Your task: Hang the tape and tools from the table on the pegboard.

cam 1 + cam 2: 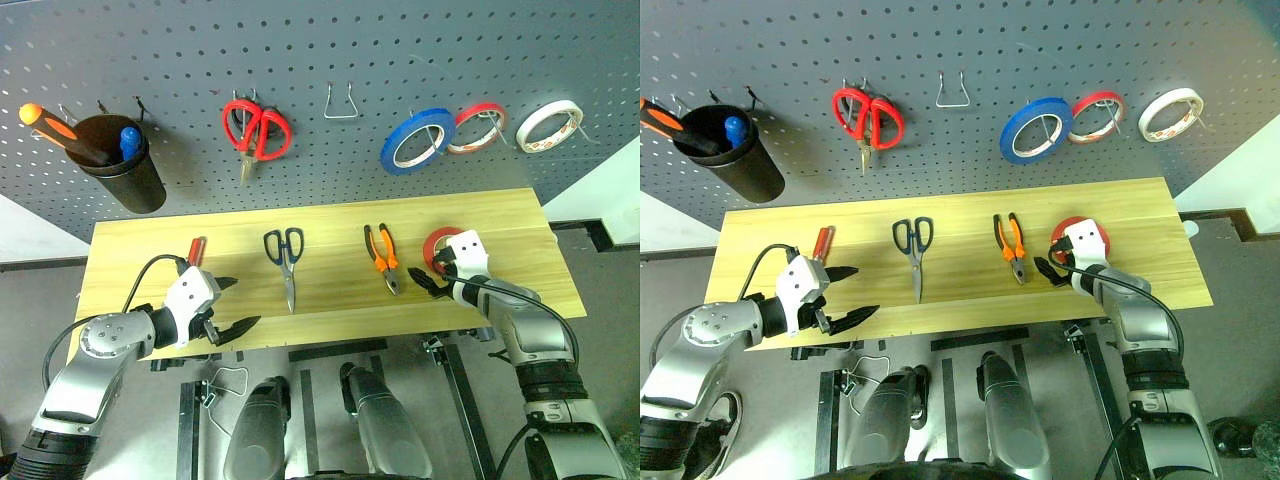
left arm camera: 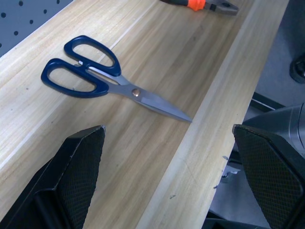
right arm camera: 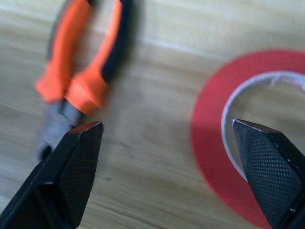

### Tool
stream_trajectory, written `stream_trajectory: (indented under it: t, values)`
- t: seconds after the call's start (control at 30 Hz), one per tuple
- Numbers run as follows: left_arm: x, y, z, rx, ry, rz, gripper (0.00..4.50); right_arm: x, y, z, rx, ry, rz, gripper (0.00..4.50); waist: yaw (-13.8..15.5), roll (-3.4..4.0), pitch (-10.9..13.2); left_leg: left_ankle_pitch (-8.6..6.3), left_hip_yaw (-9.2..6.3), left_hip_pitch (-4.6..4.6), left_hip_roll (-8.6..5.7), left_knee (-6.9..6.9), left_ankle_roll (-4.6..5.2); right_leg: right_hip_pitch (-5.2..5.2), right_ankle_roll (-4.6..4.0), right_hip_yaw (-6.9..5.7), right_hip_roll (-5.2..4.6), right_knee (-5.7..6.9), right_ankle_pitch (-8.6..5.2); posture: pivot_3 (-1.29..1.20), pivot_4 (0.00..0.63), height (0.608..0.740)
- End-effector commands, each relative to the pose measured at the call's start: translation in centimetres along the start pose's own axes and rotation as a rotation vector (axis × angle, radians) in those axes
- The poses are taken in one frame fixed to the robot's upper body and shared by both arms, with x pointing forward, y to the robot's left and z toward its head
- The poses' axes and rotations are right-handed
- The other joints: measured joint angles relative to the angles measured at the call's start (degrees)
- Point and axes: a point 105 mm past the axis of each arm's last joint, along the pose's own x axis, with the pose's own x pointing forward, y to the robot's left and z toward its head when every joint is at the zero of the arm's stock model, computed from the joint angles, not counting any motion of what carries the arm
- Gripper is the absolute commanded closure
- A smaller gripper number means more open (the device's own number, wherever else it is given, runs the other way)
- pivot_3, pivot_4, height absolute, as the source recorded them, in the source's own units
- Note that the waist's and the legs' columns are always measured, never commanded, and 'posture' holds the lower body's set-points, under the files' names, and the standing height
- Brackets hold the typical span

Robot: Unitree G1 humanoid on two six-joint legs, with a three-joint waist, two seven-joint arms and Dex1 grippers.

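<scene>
On the light wooden tabletop (image 1: 330,300) four things lie in a row. From the robot's left: a small red-handled tool (image 1: 196,250), the dark blue-handled scissors (image 1: 286,258) with blades pointing to the near edge, the orange-and-black pliers (image 1: 381,256), and the red tape roll (image 1: 438,246) lying flat.

The left tool (image 1: 232,305) stands with its two black fingers wide apart, over the near edge of the tabletop, just beside the red-handled tool and holding nothing. In its wrist view the scissors lie ahead between the fingers.

The right tool (image 1: 432,277) is also spread wide, low over the tabletop at the near side of the red tape; one finger (image 3: 267,167) is over the ring and the other (image 3: 76,167) near the pliers' jaws. It grips nothing.

The grey pegboard (image 1: 330,60) carries a black cup (image 1: 125,165) with screwdrivers, red-handled scissors (image 1: 256,130), an empty wire hook (image 1: 340,103), and blue (image 1: 416,140), red (image 1: 476,128) and white (image 1: 549,125) tape rolls. No writing or brand can be read.
</scene>
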Motion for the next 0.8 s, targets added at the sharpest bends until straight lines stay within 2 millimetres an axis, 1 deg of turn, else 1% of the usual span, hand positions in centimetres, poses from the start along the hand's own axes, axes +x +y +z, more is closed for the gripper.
stream_trajectory:
  t: [0.03,0.1,0.17,0.27,0.43,0.53,0.6,0.67,0.8]
  values:
    - [-0.3,-0.3,0.9,0.019,-0.024,-0.011,0.03,-0.1,-1.3,0.1,-0.021,0.013,-0.053,0.0,0.1,0.0,0.0,0.03,-0.01,-0.2,0.0,0.02,-0.06,-0.21,0.0,-0.03,0.0,0.03,0.0,0.12,0.361,0.74]
    - [-0.4,-0.4,1.0,0.02,-0.024,-0.012,0.03,0.0,-1.7,0.0,-0.022,0.025,-0.065,0.0,0.15,0.01,0.01,0.05,-0.03,-0.43,0.0,0.03,-0.09,-0.45,-0.02,-0.28,-0.12,0.06,0.02,0.12,0.363,0.74]
    - [-0.4,-0.4,1.2,0.026,-0.028,-0.016,0.03,0.1,-1.9,-0.2,-0.024,0.047,-0.072,0.0,0.18,0.02,0.02,0.05,0.0,-0.46,-0.01,0.03,-0.09,-0.54,-0.08,-0.78,-0.46,0.09,0.05,0.12,0.365,0.74]
    - [-0.3,-0.4,2.1,0.044,-0.044,-0.033,0.03,0.3,-2.1,-0.9,-0.022,0.099,-0.076,0.0,0.15,0.01,0.03,0.05,-0.01,-0.45,-0.1,0.03,-0.09,-0.55,-0.11,-1.2,-0.78,0.09,0.07,0.12,0.369,0.74]
    - [0.0,-0.4,3.7,0.064,-0.085,-0.042,0.03,0.4,-1.5,-2.7,0.007,0.194,-0.034,0.0,0.16,0.01,0.04,0.06,-0.06,-0.44,-0.34,0.08,-0.09,-0.47,-0.07,-1.5,-1.12,0.1,0.08,0.13,0.371,0.74]
    - [0.0,-0.5,4.0,0.068,-0.089,-0.044,0.03,0.4,-1.2,-3.0,0.014,0.205,-0.028,0.0,0.15,0.01,0.04,0.06,-0.1,-0.43,-0.38,0.08,-0.08,-0.44,-0.07,-1.74,-1.25,0.07,0.09,0.13,0.371,0.74]
    - [0.0,-0.5,4.1,0.07,-0.09,-0.045,0.0,0.5,-1.3,-3.0,0.019,0.2,-0.035,0.39,0.15,0.01,0.04,0.06,-0.19,-0.43,-0.38,0.08,-0.09,-0.42,-0.07,-2.04,-1.33,0.05,0.09,0.13,0.372,0.74]
    - [0.1,-0.5,4.4,0.072,-0.1,-0.044,0.0,0.5,-1.4,-3.0,0.02,0.197,-0.035,0.9,0.18,0.0,0.04,0.07,-0.29,-0.43,-0.38,0.09,-0.09,-0.39,-0.07,-2.22,-1.38,0.05,0.09,0.13,0.374,0.74]
    - [0.2,-0.4,5.1,0.078,-0.122,-0.045,0.0,0.4,-1.4,-2.9,0.017,0.189,-0.033,2.3,0.24,0.0,0.04,0.1,-0.45,-0.42,-0.45,0.1,-0.13,-0.31,-0.07,-2.33,-1.44,0.05,0.09,0.12,0.374,0.74]
